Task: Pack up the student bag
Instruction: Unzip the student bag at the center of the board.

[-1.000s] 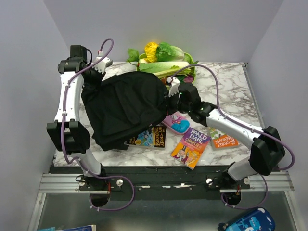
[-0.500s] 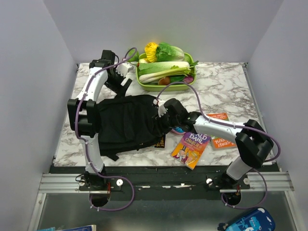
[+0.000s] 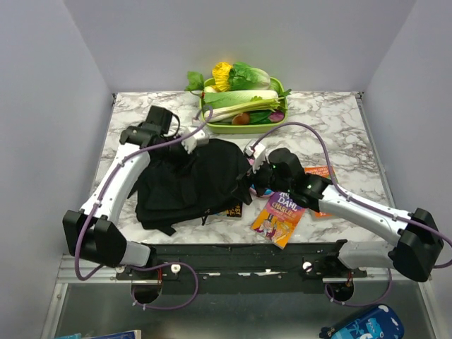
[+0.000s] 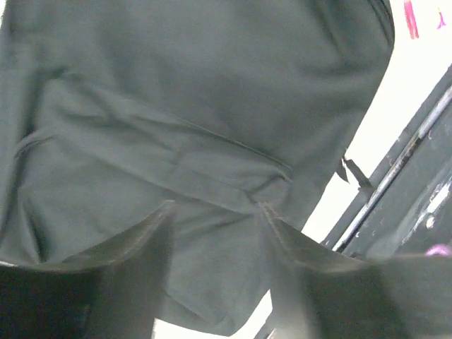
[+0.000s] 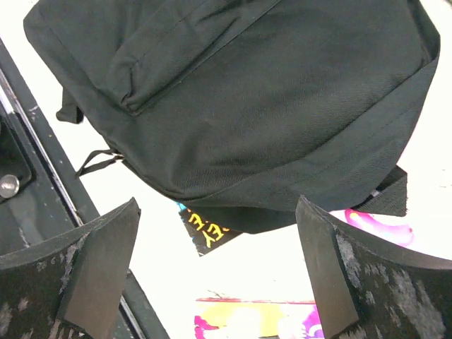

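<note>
**Marble bench is carrying the bag again after both end effectors let go**

Marble-patterned bench (image 3: 332, 127) is now bearing the full weight of the student bag (image 3: 191, 180), which a second ago was hanging in the air, gripped from both sides. Both arms have been lowering it and have now let go. The left end effector (image 4: 215, 212) is standing partly spread with nothing between its fingers, and black fabric is filling the view directly beneath it. The right end effector (image 5: 217, 205) is gaping at its widest, also empty, with the bag lying just beyond its fingertips.

The bag is resting slumped and flat, front pocket uppermost, and no open mouth is showing in any view. Its near edge is covering part of a dark book (image 5: 208, 229), which is poking out just below the gap in the right end effector. A pink thing (image 5: 374, 224), probably a pencil case, is peeking out by that end effector's right finger. The yellow Roald Dahl book (image 3: 281, 215) is lying under the right wrist, an orange book (image 3: 318, 171) is lying beside that arm, and a vegetable tray (image 3: 226, 128) is sitting beyond both.

Judging from this, the packing itself is not yet starting. The bag is merely being repositioned, every book is remaining outside, and the opening will probably need finding and spreading first.
</note>
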`<state>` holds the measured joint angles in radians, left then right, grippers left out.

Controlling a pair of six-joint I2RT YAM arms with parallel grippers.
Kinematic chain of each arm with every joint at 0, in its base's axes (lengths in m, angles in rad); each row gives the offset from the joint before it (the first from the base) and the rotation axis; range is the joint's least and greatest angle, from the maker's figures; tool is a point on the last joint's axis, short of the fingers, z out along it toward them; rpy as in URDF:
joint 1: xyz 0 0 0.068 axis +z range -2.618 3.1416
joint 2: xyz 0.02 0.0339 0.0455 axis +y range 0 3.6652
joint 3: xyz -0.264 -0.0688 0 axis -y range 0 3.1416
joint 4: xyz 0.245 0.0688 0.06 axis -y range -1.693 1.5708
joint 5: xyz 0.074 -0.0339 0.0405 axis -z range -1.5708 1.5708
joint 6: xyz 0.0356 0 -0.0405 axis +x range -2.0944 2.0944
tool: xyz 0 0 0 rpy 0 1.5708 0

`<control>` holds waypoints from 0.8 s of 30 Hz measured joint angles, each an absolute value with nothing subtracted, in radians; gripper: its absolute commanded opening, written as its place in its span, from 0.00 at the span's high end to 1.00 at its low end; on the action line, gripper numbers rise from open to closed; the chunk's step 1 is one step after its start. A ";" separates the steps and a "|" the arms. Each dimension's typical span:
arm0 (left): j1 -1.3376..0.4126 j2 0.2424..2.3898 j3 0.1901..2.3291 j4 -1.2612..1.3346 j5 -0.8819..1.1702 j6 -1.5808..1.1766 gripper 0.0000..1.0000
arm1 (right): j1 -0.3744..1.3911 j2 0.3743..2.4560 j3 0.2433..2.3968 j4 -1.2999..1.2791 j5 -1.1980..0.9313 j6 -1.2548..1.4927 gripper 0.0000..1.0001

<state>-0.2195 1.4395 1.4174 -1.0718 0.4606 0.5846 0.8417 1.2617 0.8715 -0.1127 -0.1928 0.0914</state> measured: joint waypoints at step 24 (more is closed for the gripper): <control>-0.545 1.257 0.811 -0.962 0.469 0.791 0.03 | 0.843 1.191 0.721 -0.093 -0.199 0.229 0.15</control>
<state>-0.5446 1.2572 0.8112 -0.9619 0.4694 0.7906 0.8433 1.1912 0.7208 -0.0933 -0.1989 0.2295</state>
